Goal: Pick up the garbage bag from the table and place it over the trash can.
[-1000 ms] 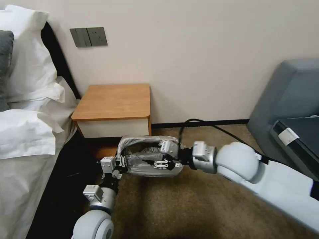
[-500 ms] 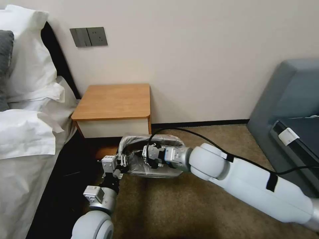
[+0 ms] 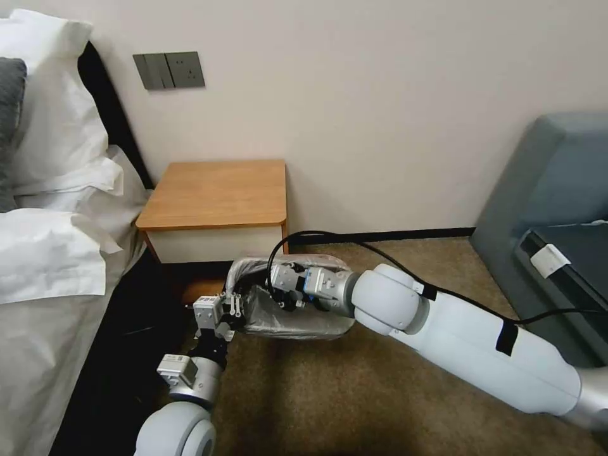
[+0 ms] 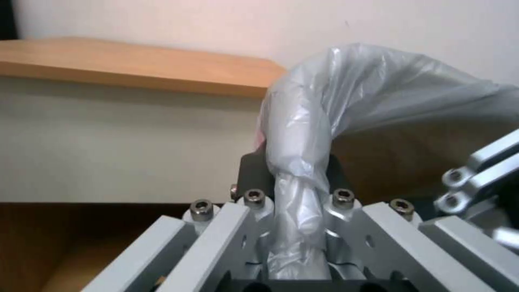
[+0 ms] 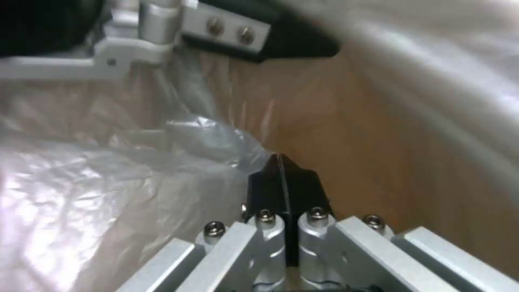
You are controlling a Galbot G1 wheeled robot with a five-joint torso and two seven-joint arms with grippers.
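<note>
The silvery translucent garbage bag (image 3: pixel 297 320) is draped over the trash can, which stands on the carpet in front of the table (image 3: pixel 215 193). My left gripper (image 3: pixel 223 312) is at the bag's left edge. In the left wrist view it (image 4: pixel 296 178) is shut on a gathered strip of the bag (image 4: pixel 346 93). My right gripper (image 3: pixel 278 290) reaches from the right into the bag's mouth. Its black fingertips (image 5: pixel 281 178) are pressed together beside crinkled film (image 5: pixel 108 170), close to the can's tan inner wall (image 5: pixel 346 129).
A bed with white pillows (image 3: pixel 44 190) fills the left side. A grey sofa (image 3: pixel 551 209) stands at the right. A black cable (image 3: pixel 354 237) loops over my right arm. Open carpet (image 3: pixel 316 399) lies in front of the can.
My right arm has swung left and its gripper has gone from the bag's right side deeper into the mouth. The left gripper has held its place on the bag's edge.
</note>
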